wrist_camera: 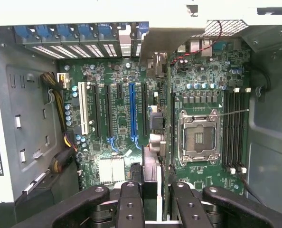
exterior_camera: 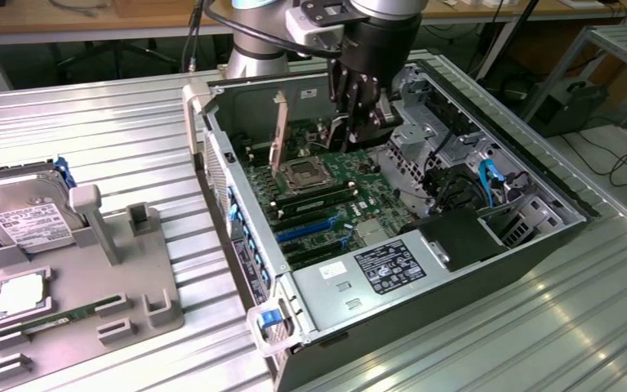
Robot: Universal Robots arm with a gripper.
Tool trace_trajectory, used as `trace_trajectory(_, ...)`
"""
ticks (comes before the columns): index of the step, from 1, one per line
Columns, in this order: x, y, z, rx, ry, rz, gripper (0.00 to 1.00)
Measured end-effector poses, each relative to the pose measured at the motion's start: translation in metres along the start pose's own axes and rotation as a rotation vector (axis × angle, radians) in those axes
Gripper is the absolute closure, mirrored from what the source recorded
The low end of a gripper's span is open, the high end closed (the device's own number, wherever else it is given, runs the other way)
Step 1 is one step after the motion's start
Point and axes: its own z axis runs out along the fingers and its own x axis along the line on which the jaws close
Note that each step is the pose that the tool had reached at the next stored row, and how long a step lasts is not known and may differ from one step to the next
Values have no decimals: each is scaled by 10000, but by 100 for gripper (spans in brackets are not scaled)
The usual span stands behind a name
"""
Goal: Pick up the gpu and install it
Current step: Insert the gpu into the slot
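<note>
The gpu (exterior_camera: 281, 124) hangs on edge inside the open computer case (exterior_camera: 237, 188), its pale metal end bracket standing upright toward the case's rear wall. My gripper (exterior_camera: 359, 122) reaches down from above and is shut on the card's top edge. In the wrist view the gpu (wrist_camera: 152, 159) shows edge-on as a thin pale strip between my two black fingers (wrist_camera: 129, 204), with the gripper (wrist_camera: 153, 192) closed around it. It runs over the motherboard between the long blue slot (wrist_camera: 132, 114) and the CPU socket (wrist_camera: 198, 137). I cannot tell whether it touches a slot.
The case's walls, drive cage (exterior_camera: 433, 139) and power supply (exterior_camera: 390, 269) hem in the board. Blue cables (exterior_camera: 488, 184) lie at the exterior view's right. Outside, on the grey fixture (exterior_camera: 128, 278), sit a silver hard drive (exterior_camera: 20, 216), a processor (exterior_camera: 20, 296) and a green memory stick (exterior_camera: 58, 320).
</note>
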Motion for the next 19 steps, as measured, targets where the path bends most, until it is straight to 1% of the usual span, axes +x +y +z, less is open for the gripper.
trace_trajectory(10, 1, 1, 29, 0, 0, 0, 72)
trace_trajectory(19, 3, 7, 80, 2, 4, 58, 72)
